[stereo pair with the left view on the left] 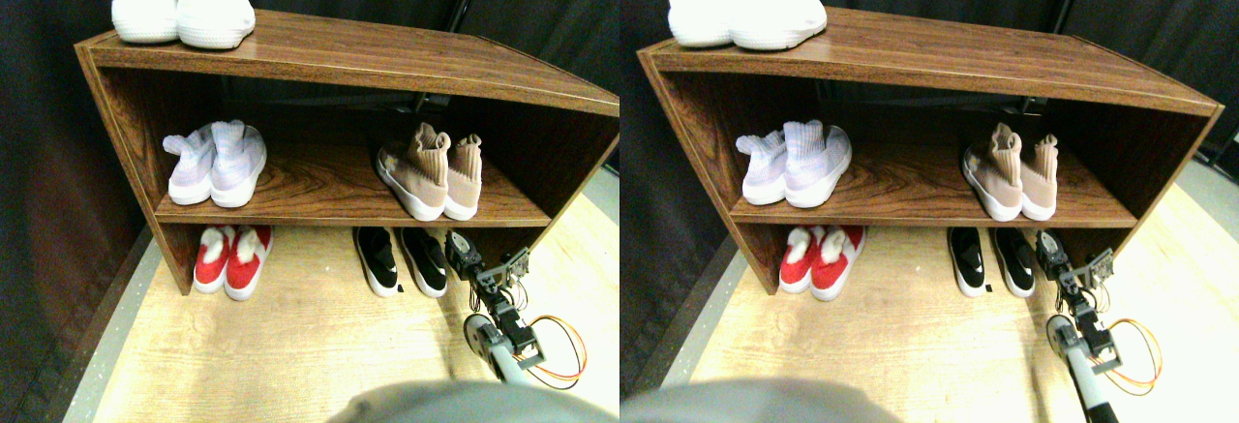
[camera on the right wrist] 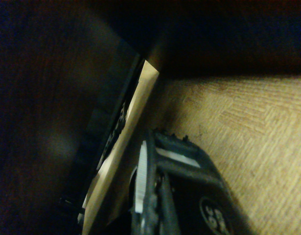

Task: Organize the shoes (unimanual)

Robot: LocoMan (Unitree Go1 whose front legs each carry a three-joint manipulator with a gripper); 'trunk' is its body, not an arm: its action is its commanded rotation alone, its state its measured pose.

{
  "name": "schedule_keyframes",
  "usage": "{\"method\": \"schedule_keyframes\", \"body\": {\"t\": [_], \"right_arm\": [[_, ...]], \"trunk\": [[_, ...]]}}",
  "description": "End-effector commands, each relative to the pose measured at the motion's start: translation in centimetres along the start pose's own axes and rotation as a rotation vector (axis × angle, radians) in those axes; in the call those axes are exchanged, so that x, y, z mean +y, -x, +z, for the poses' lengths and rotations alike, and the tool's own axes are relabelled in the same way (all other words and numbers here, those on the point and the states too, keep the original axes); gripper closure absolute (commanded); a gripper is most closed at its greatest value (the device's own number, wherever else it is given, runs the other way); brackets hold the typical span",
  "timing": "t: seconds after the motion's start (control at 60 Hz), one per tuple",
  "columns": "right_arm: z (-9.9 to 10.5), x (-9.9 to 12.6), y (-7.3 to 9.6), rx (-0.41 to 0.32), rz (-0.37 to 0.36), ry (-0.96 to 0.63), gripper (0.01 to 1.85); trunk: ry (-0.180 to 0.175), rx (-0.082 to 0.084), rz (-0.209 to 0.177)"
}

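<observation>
A tan knit pair of shoes (stereo pair with the left view on the left: 431,173) with white soles stands on the right of the middle shelf (stereo pair with the left view on the left: 329,212). Below it on the floor sits a low black pair (stereo pair with the left view on the left: 402,260) with white marks, toes pointing outward. My right gripper (stereo pair with the left view on the left: 457,246) reaches in from the lower right, low over the floor. Its tip is just right of the right black shoe, under the shelf's front edge. In the wrist view the dark jaw frame (camera on the right wrist: 162,191) lies over the wood-pattern floor (camera on the right wrist: 248,127). Beside it is a dark shape with a pale edge strip (camera on the right wrist: 126,147), apparently that black shoe.
The wooden rack (stereo pair with the left view on the left: 339,55) holds a white pair (stereo pair with the left view on the left: 179,7) on top at the left and a pale lavender pair (stereo pair with the left view on the left: 215,162) on the middle shelf's left. A red pair (stereo pair with the left view on the left: 232,258) sits on the floor below. The rack's right side wall (stereo pair with the left view on the left: 571,166) is close to my arm.
</observation>
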Motion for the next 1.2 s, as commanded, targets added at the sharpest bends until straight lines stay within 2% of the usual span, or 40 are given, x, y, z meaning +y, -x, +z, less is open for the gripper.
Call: {"method": "schedule_keyframes", "body": {"t": [0.017, 0.133, 0.383, 0.65, 1.2], "right_arm": [[-0.2, 0.5, -0.2, 0.03, 0.015, -0.002, 1.8], [-0.9, 0.4, -0.3, 0.06, -0.008, 0.002, 1.8], [-2.5, -0.3, -0.9, 0.042, -0.044, -0.016, 1.8], [-3.2, -0.2, -1.4, 0.052, -0.042, -0.033, 1.8], [-4.2, 1.1, -0.2, 0.082, -0.007, -0.024, 1.8]], "trunk": [[0.027, 0.02, 0.021], [0.034, 0.026, 0.03], [0.039, 0.034, 0.039], [0.043, 0.038, 0.039], [0.053, 0.039, 0.037]]}}
